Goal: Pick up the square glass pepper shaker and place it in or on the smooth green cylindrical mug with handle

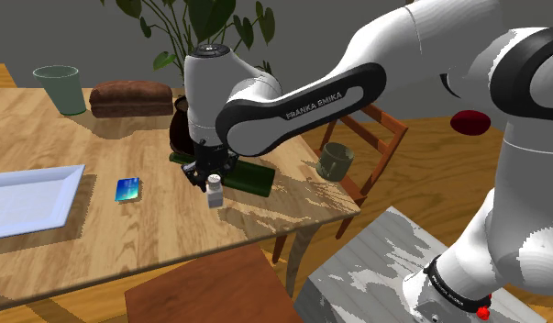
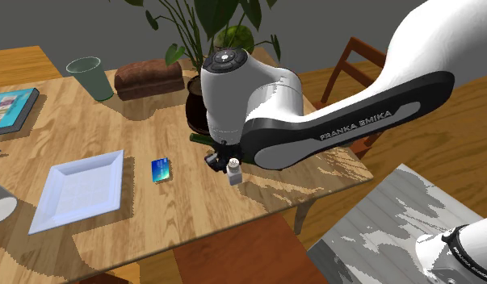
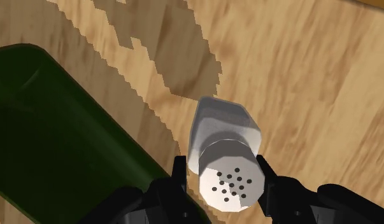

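The pepper shaker is a small white square bottle with a perforated cap, upright on the wooden table. My gripper reaches down over it, and its black fingers clasp the shaker just under the cap. The base looks to be at the tabletop. The green mug with a handle stands near the table's edge toward the shoulder view's right, well apart from the gripper.
A dark green bottle lies right beside the shaker. Also on the table are a blue card, white square plate, bread loaf, handle-less green cup and dark plant pot. A wooden chair stands behind the mug.
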You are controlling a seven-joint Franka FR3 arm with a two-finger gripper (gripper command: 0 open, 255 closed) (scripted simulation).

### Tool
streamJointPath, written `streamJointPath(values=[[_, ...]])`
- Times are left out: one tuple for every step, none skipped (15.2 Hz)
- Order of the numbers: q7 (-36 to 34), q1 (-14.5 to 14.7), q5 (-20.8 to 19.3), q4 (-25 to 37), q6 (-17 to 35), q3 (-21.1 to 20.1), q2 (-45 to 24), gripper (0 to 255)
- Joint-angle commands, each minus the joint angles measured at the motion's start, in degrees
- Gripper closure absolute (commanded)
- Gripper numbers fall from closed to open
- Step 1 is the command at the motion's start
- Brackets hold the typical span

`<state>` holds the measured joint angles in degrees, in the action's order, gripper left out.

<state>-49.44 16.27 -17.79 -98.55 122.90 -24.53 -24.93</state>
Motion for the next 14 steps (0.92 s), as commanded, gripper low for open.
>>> streamJointPath(values=[[0.4,-0.2,0.5,0.5,-1.2,-0.2,0.8,255],[0.6,-0.2,0.7,0.8,-1.9,-0.3,1.1,255],[0.7,-0.2,0.9,1.2,-2.5,-0.4,1.4,255],[0.9,-0.3,1.1,1.5,-3.1,-0.5,1.7,255],[1.1,-0.3,1.3,1.9,-3.7,-0.6,2.0,255],[1.2,-0.4,1.5,2.3,-4.4,-0.7,2.3,255],[1.4,-0.4,1.7,2.7,-5.0,-0.8,2.6,255],[1.5,-0.4,1.9,3.1,-5.6,-0.9,2.8,255],[1.7,-0.4,2.0,3.6,-6.3,-0.9,3.1,255],[1.8,-0.5,2.2,4.0,-7.0,-1.0,3.3,255],[2.0,-0.5,2.4,4.5,-7.6,-1.1,3.5,255],[2.1,-0.5,2.5,5.0,-8.3,-1.1,3.7,255],[2.3,-0.5,2.7,5.5,-8.9,-1.2,3.9,255],[2.4,-0.5,2.8,6.0,-9.6,-1.3,4.1,255]])
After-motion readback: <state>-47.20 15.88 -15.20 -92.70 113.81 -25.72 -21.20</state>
